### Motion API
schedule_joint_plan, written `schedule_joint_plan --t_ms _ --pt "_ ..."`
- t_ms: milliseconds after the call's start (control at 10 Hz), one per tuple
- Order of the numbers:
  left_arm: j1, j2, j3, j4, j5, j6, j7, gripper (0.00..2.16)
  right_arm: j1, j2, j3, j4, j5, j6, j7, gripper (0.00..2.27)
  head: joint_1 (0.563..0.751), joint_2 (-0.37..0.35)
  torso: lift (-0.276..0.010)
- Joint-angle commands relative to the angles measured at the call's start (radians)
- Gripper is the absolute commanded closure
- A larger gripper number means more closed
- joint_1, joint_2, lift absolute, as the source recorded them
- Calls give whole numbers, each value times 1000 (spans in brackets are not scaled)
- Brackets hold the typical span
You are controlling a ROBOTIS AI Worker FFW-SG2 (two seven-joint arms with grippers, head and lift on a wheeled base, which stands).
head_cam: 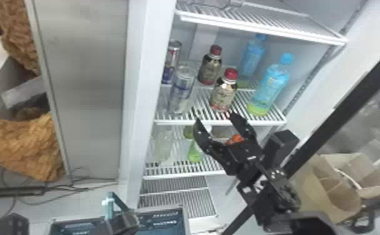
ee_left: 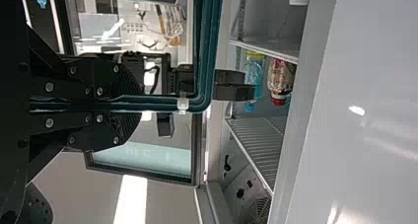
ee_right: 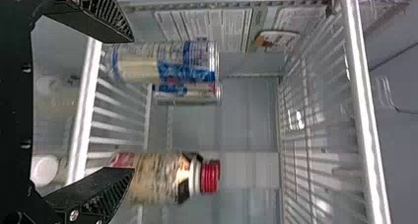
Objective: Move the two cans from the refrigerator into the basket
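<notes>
Two slim silver-and-blue cans, the front can (head_cam: 181, 90) and the back can (head_cam: 172, 61), stand at the left of the fridge's middle shelf. Just outside that shelf's front edge is my open right gripper (head_cam: 215, 118), holding nothing. From the right wrist view, its fingers (ee_right: 130, 105) point inward, with the front can (ee_right: 165, 62) near the upper finger and the back can (ee_right: 190, 93) behind. My left gripper (head_cam: 123, 222) is low at the front, above the teal basket. In the left wrist view, the left gripper (ee_left: 106, 104) is closed around the teal basket handle (ee_left: 209, 41).
Beside the front can stands a red-capped bottle (head_cam: 224, 92), with another behind. Blue bottles (head_cam: 269, 87) stand farther right. White wire shelves (head_cam: 220, 122) cross the fridge at several heights. The fridge's left wall (head_cam: 142, 93) separates the cans from the left arm's side. Brown paper bags (head_cam: 333, 187) stand right.
</notes>
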Motion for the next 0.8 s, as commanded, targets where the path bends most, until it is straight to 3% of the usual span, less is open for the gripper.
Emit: schedule_joint_plan --t_ms 0,700 --pt "-1 0 -1 0 0 1 0 1191 -43 -5 24 32 7 5 -7 114 695 -332 -31" --pt "7 0 3 3 2 1 0 1191 -252 -38 142 223 -9 10 -43 114 695 -249 -31"
